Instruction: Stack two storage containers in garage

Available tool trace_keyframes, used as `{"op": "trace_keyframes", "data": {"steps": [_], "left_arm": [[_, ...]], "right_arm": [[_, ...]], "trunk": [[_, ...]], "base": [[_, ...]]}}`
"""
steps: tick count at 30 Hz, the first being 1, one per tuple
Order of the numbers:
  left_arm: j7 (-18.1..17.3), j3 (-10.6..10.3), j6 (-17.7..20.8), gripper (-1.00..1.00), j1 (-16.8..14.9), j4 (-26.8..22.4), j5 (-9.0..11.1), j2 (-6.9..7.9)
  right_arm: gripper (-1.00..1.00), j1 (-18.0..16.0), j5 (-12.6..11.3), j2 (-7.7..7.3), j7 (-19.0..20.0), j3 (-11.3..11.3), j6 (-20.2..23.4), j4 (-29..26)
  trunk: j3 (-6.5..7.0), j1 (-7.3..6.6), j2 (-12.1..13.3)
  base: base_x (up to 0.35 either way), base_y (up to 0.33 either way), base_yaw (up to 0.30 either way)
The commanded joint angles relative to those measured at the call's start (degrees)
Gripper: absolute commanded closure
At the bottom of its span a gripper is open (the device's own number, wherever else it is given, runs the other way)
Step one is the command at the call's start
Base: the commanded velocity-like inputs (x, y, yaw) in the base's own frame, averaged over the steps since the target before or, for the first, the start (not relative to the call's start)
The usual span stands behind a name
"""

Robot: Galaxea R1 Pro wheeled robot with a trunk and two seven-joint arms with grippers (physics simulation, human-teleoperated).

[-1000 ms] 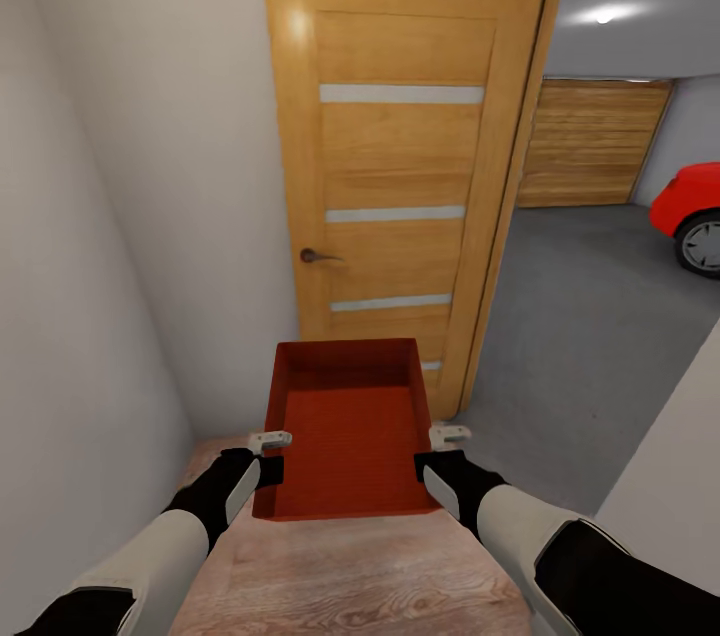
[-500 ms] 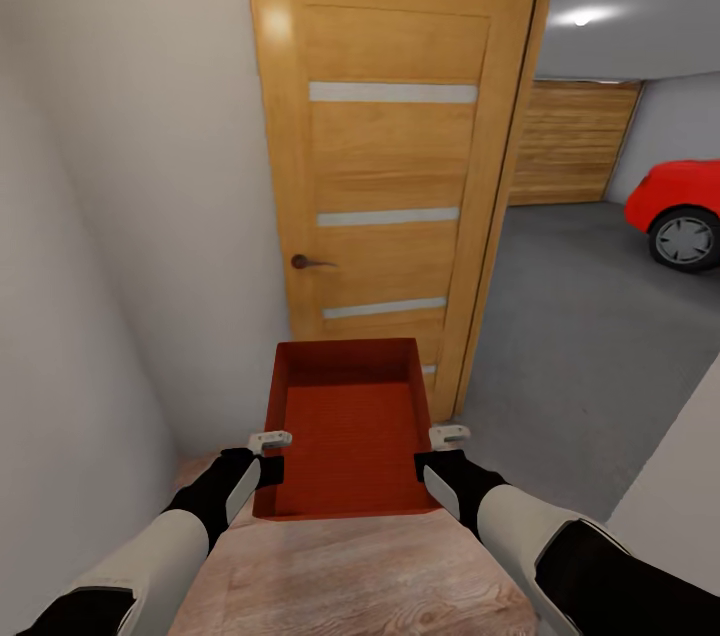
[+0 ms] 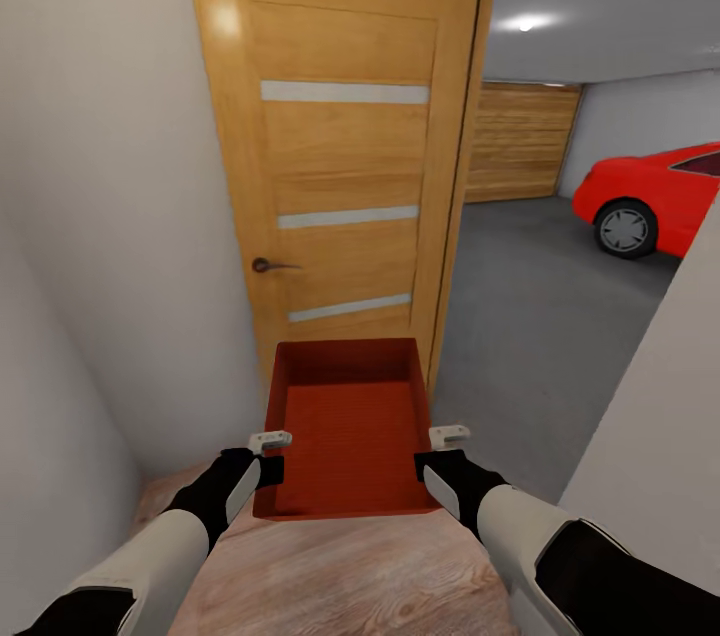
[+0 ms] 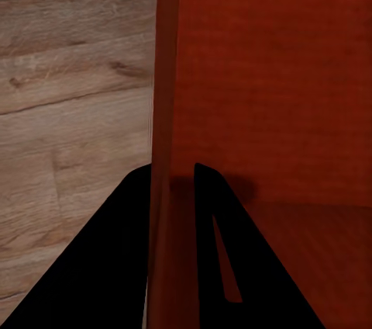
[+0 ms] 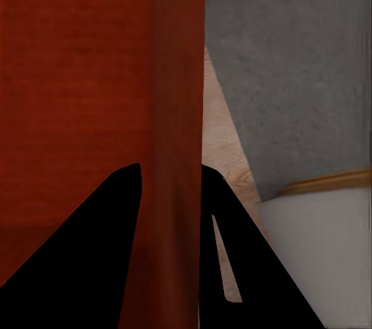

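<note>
One storage container [image 3: 345,431] is being carried off the ground in front of the robot, open top up, its long axis pointing straight ahead toward the wooden door [image 3: 330,176]. The left claw [image 3: 268,440] is clamping the container's left wall and the right claw [image 3: 448,434] its right wall; in each wrist view a thin red wall is running between two dark fingers, so both are gripping it, one finger inside and one outside. Neither arm is nearer; the hold is symmetrical.

Under the container is the light wood-plank floor [image 3: 360,576]. The garage opening is lying ahead and to the right, past the door's edge: grey concrete floor [image 3: 540,316], red car [image 3: 655,196]. Judgement: the next move is turning right through that gap.

No brands, labels or writing readable anywhere.
</note>
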Motion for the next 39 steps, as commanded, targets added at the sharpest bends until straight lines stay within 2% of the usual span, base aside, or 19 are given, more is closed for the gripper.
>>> {"op": "trace_keyframes", "data": {"steps": [1,11,20,39], "left_arm": [[0.74,0.23,0.5,1.0,0.01,0.01,-0.99,-0.48],[0.74,0.23,0.53,1.0,0.01,0.01,-0.98,-0.48],[0.74,0.23,0.5,1.0,0.01,0.01,-0.98,-0.48],[0.72,0.23,0.5,1.0,0.01,0.01,-0.98,-0.48]], "right_arm": [[1.0,-0.09,1.89,0.6,-0.32,-0.01,0.42,-0.21],[1.0,-0.09,1.86,0.6,-0.32,0.01,0.42,-0.22],[1.0,-0.09,1.92,0.6,-0.32,0.07,0.42,-0.22],[1.0,-0.09,1.92,0.6,-0.32,0.05,0.42,-0.22]], "trunk": [[-0.13,0.04,-0.14],[-0.13,0.04,-0.14],[-0.13,0.04,-0.14],[-0.13,0.04,-0.14]], "base": [[0.0,0.0,-0.243],[0.016,0.167,-0.233],[0.062,0.252,-0.049],[0.001,0.011,-0.234]]}}
